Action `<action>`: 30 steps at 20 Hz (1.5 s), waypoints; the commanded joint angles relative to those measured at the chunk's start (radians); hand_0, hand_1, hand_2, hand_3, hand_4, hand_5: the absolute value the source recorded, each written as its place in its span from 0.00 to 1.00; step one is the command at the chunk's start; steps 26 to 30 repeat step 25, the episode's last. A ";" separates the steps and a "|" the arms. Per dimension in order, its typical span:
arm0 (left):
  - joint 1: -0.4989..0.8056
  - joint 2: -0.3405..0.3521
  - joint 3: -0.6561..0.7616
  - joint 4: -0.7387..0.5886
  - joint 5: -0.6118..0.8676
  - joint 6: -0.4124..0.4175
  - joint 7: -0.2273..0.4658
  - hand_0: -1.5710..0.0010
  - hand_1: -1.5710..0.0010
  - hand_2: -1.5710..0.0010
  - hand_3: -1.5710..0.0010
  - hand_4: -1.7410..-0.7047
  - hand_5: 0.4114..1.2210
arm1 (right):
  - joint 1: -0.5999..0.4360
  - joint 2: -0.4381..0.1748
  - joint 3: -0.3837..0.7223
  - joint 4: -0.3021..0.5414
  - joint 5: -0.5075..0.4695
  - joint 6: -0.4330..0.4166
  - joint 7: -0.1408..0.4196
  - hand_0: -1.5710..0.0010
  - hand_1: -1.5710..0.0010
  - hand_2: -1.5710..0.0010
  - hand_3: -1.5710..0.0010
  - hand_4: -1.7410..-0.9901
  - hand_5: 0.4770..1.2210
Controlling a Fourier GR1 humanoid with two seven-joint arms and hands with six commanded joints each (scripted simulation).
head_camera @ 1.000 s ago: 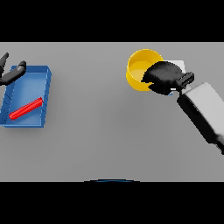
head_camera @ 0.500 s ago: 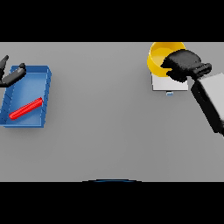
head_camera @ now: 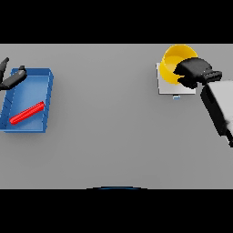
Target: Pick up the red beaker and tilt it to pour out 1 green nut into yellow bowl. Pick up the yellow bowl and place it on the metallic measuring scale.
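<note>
The yellow bowl [head_camera: 175, 61] is at the far right, over the metallic measuring scale [head_camera: 164, 86], whose pale plate shows under and in front of it. My right hand [head_camera: 193, 72] has its dark fingers curled round the bowl's right rim. The red beaker [head_camera: 26, 113] lies on its side in the blue tray [head_camera: 45, 102] at the far left. My left hand [head_camera: 11, 78] shows at the left edge, over the tray's back corner, fingers straight and holding nothing. No green nut is visible.
The scale has a small blue mark [head_camera: 176, 97] at its front edge. The blue tray sits close to the table's left edge.
My right hand has carried the yellow bowl rightward and back, from left of the scale to over it. The left hand and the beaker have not moved.
</note>
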 commanded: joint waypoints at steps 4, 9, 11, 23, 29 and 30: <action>0.001 0.005 0.001 -0.007 0.005 -0.009 -0.002 1.00 1.00 1.00 1.00 0.86 0.47 | -0.015 0.003 0.000 0.064 0.005 -0.015 -0.015 0.00 0.00 0.12 0.10 0.00 1.00; 0.015 0.008 -0.001 -0.006 0.003 -0.011 -0.009 1.00 1.00 1.00 1.00 0.87 0.45 | -0.021 0.007 -0.003 0.068 -0.007 0.009 -0.002 0.01 0.09 0.15 0.29 0.08 1.00; 0.004 0.002 0.002 0.003 0.007 -0.010 -0.013 1.00 1.00 1.00 1.00 0.87 0.45 | -0.013 0.011 -0.008 0.052 -0.018 0.021 0.014 0.15 0.28 0.36 0.48 0.20 0.80; 0.003 -0.003 -0.002 -0.006 0.004 -0.004 -0.008 1.00 1.00 1.00 1.00 0.88 0.43 | -0.026 0.012 -0.007 0.095 -0.021 0.078 0.023 0.94 0.94 0.95 0.96 0.45 0.43; 0.005 0.004 0.003 -0.015 0.012 -0.011 -0.005 1.00 1.00 1.00 1.00 0.88 0.43 | -0.024 0.016 -0.005 0.102 -0.021 0.079 0.020 0.96 0.96 0.97 0.97 0.47 0.41; 0.005 0.004 0.003 -0.015 0.012 -0.011 -0.005 1.00 1.00 1.00 1.00 0.88 0.43 | -0.024 0.016 -0.005 0.102 -0.021 0.079 0.020 0.96 0.96 0.97 0.97 0.47 0.41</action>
